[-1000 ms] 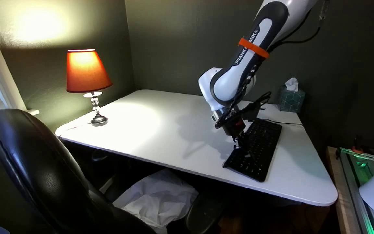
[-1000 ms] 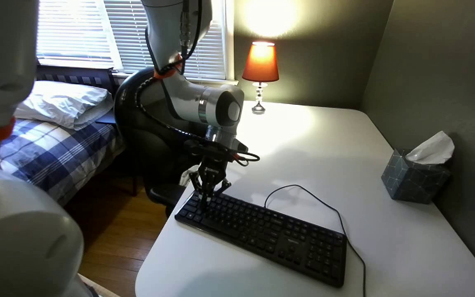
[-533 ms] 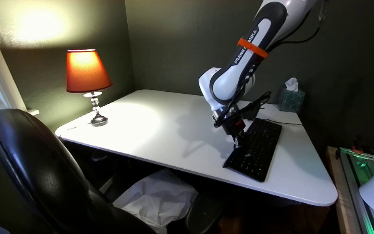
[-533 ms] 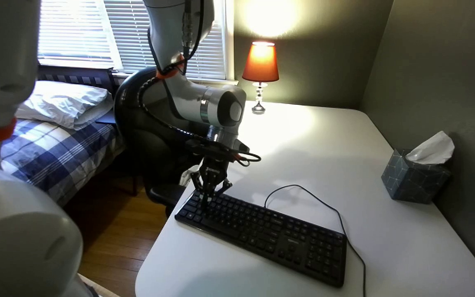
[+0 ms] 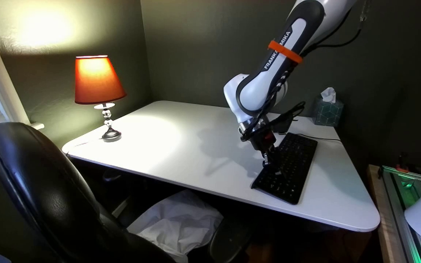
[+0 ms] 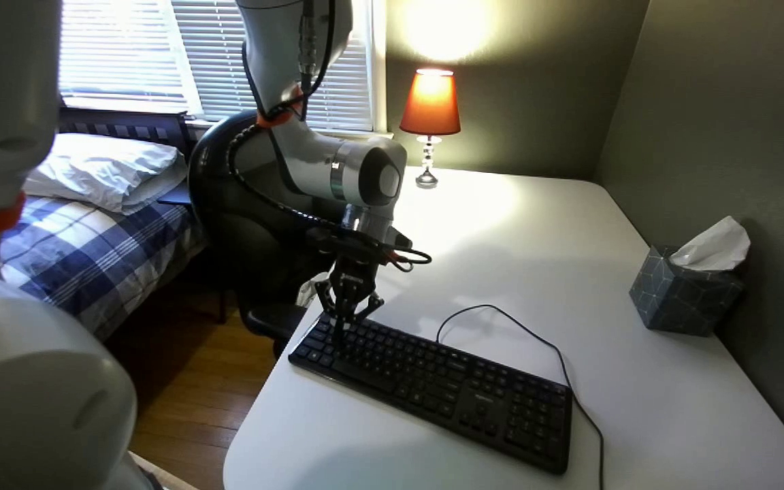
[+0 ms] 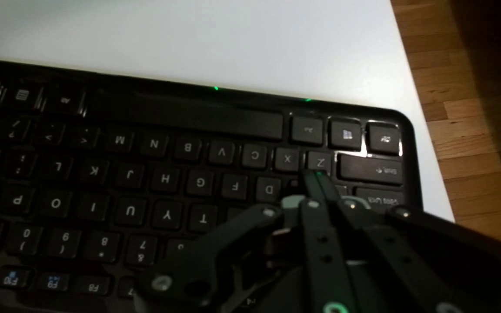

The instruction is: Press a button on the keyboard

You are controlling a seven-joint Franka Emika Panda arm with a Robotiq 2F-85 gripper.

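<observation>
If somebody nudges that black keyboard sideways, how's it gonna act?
The keyboard looks like one rigid slab, so it should stay stiff. Being low and wide, it probably won't tip or roll. It may slide on the smooth-looking desk, its slack cable trailing along.

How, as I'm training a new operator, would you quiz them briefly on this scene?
1. True or false: the end effector is wide open.
2. Pick one: the lampshade is A) blue, B) orange-red, C) white.
3. Short answer: which end of the keyboard is the end effector at, the one with the number pad or the opposite one?

Key: 1 false, it is shut; 2 B; 3 the opposite end.
</observation>
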